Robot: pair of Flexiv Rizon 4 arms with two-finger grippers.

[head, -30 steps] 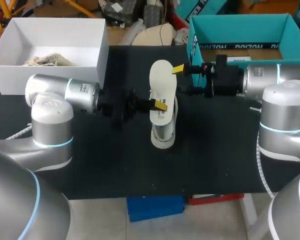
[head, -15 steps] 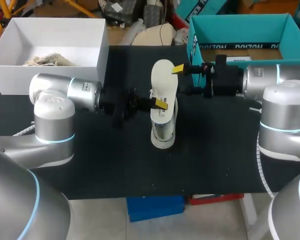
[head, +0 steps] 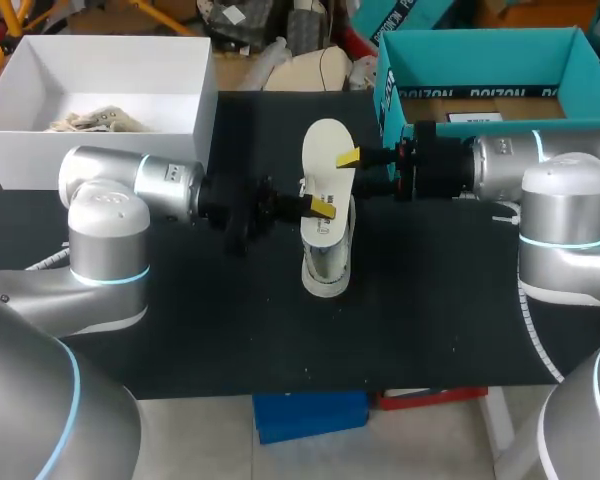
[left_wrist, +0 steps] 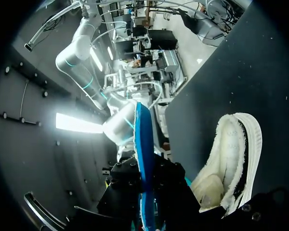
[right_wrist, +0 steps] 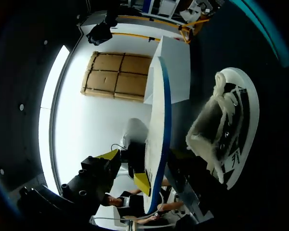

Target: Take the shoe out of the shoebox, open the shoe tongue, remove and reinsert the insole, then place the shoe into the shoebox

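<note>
- head view: the white shoe (head: 326, 265) stands on the black table (head: 180, 310), about midway between the two arms.
- the white insole (head: 327, 150) is out of the shoe and raised above it, its far end lifted toward the back of the table.
- the left gripper (head: 322, 208) comes in level from the left, clamped on the insole's lower part. one yellow tip lies on its face and the other is hidden behind it.
- the right gripper (head: 360, 172) comes in from the right with its fingers spread, and its upper yellow tip is at the insole's right edge.
- the teal shoebox (head: 480, 38) sits at the back right and a white box (head: 195, 100) at the back left. a pale bundle (head: 92, 121) lies in the white box, and i cannot tell what it is.
- left wrist view: the insole (left_wrist: 143, 159) runs edge-on straight ahead, blue along its rim.
- the left gripper (left_wrist: 145, 190) shows black on both sides of the insole.
- the shoe (left_wrist: 233, 159) rests just beside the insole on the table (left_wrist: 221, 72), its fleecy opening facing the camera.
- right wrist view: the insole (right_wrist: 159, 120) stands edge-on between the parted fingers of the right gripper (right_wrist: 147, 166).
- one yellow fingertip (right_wrist: 109, 155) stands well off the insole's face, not touching it.
- the shoe (right_wrist: 226, 130) is beside the insole, laces showing.
</note>
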